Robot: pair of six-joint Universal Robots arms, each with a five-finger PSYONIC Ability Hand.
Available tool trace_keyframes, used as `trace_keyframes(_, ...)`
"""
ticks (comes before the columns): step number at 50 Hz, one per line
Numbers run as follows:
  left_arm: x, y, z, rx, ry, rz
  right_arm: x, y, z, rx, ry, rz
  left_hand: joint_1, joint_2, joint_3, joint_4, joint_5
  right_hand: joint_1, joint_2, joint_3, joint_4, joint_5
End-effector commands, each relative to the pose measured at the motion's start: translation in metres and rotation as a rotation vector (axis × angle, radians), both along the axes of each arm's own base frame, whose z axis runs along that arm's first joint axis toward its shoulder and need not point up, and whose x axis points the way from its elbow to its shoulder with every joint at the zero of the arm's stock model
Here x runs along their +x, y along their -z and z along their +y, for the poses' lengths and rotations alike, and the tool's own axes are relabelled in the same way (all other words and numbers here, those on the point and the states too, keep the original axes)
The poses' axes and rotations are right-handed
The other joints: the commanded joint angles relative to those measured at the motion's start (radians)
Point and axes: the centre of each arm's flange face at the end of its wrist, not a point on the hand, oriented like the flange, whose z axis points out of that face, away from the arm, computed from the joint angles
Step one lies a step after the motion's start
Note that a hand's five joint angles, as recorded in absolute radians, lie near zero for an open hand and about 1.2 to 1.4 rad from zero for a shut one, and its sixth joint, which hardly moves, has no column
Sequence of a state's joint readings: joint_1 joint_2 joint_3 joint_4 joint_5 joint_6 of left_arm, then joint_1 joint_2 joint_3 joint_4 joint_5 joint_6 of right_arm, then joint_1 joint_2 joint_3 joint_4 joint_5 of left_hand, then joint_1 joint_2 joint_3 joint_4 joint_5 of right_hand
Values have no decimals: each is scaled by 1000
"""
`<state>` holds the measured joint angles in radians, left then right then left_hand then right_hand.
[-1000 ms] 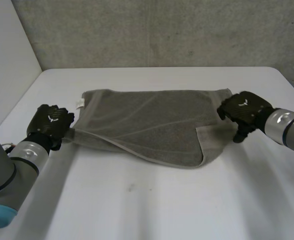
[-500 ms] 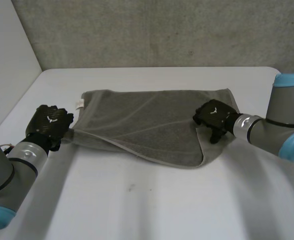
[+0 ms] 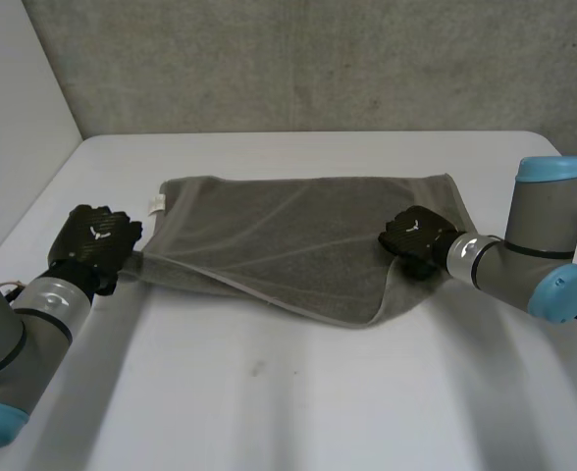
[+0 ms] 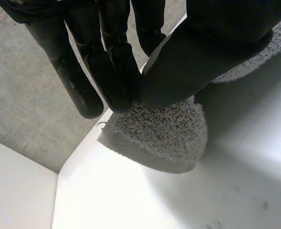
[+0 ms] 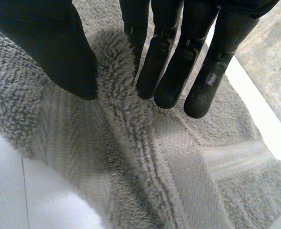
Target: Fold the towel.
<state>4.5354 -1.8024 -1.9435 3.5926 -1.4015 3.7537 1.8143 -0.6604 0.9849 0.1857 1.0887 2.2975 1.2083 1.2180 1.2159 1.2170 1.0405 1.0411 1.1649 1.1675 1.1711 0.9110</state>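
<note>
A grey towel [image 3: 288,235] lies spread across the middle of the white table [image 3: 269,392], with a small white label [image 3: 157,203] at its far left corner. My left hand [image 3: 94,238] is at the towel's near left corner. In the left wrist view that corner [image 4: 164,138] is pinched between the thumb [image 4: 212,47] and the fingers [image 4: 107,67]. My right hand [image 3: 414,234] rests on the turned-over near right corner. There a ridge of towel [image 5: 119,95] stands pinched between its thumb [image 5: 49,43] and straight fingers [image 5: 178,52].
A grey wall [image 3: 318,59] runs behind the table's far edge, and a white panel [image 3: 14,118] stands at the left. Bare table top lies in front of the towel, toward me.
My right hand has moved left from beside the towel onto its near right corner and closed on a ridge of it. The turned-over flap has not yet been lifted. The left hand has stayed put.
</note>
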Motion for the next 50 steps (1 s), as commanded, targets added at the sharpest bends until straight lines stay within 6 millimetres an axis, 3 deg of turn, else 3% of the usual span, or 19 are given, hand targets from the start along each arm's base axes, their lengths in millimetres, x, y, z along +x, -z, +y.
trace_keyframes(1,0,0,0,0,0,0,-3,-5,-3,-26,40,13,188,178,180,179,181,355,231,229,225,311)
trace_keyframes(7,0,0,0,2,-3,-1,-11,-30,-5,-68,109,-37,188,178,180,179,181,355,231,229,225,311)
trace_keyframes(11,1,0,1,9,-7,-2,-16,-60,8,-78,144,-92,188,178,180,179,181,355,231,229,225,311)
trace_keyframes(13,2,0,1,17,-9,-4,-24,-69,12,-85,165,-95,188,178,180,179,181,355,231,229,225,311)
trace_keyframes(15,5,-4,5,38,-20,-6,-50,-85,17,-86,232,-95,188,178,180,179,181,355,231,229,225,311)
trace_keyframes(21,13,-17,10,61,-43,-10,-73,-96,42,-65,282,-83,188,178,180,179,181,355,231,229,225,311)
trace_keyframes(24,16,-28,18,69,-51,-10,-84,-100,59,-53,310,-74,188,178,180,179,181,355,231,229,225,311)
trace_keyframes(30,24,-46,49,184,-69,-34,-127,-123,93,-16,439,-66,188,178,180,179,181,355,231,229,225,311)
trace_keyframes(38,26,-59,82,276,-53,-45,-144,-134,125,51,427,30,188,178,180,179,181,355,231,229,225,311)
trace_keyframes(44,22,-64,75,209,-42,-36,-142,-135,124,26,373,30,188,178,180,179,181,355,231,229,225,311)
trace_keyframes(47,16,-55,57,153,-25,-37,-144,-112,98,48,359,2,188,178,180,179,181,355,231,229,225,311)
trace_keyframes(50,11,-49,49,150,-14,-40,-147,-103,85,52,375,-10,188,178,180,179,181,355,231,229,225,311)
